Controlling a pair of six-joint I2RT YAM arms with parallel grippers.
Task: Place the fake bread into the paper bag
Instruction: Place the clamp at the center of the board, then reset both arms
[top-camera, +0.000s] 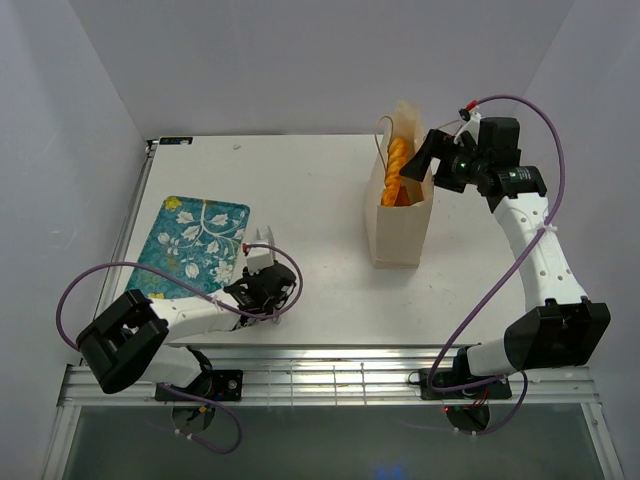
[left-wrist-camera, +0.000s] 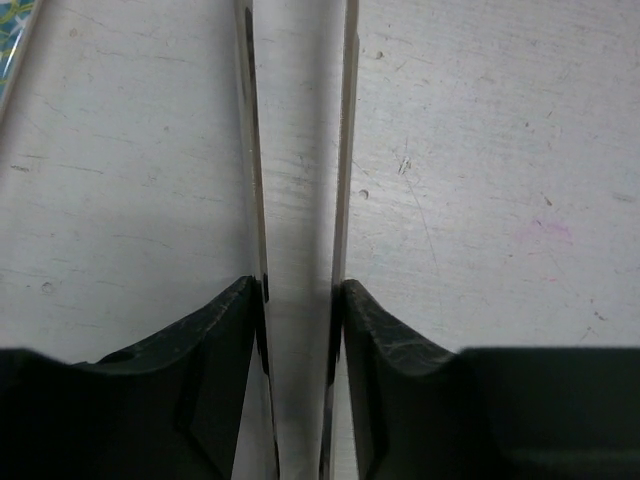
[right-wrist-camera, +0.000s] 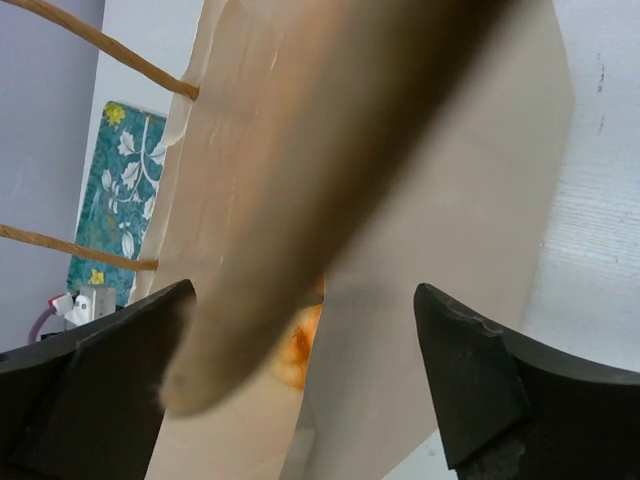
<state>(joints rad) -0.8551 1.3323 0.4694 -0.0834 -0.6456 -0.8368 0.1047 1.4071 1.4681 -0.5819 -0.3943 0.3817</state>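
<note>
The paper bag (top-camera: 399, 238) stands upright at the table's back right. A golden braided loaf of the fake bread (top-camera: 398, 168) sticks up out of its mouth. My right gripper (top-camera: 420, 165) hangs open just right of the loaf, above the bag's rim. In the right wrist view its jaws (right-wrist-camera: 305, 295) stand wide apart. A blurred tan part of the bag (right-wrist-camera: 330, 180) crosses between them, and an orange piece of bread (right-wrist-camera: 300, 350) shows inside the bag (right-wrist-camera: 450, 200). My left gripper (top-camera: 262, 252) lies low on the table by the tray, with a narrow gap and a thin clear object between its fingers (left-wrist-camera: 297, 60).
A teal floral tray (top-camera: 190, 245) lies at the front left with nothing on it; its corner shows in the left wrist view (left-wrist-camera: 14, 30) and behind the bag (right-wrist-camera: 110, 190). The bag's cord handles (right-wrist-camera: 100, 40) loop out to the left and right. White walls enclose the table.
</note>
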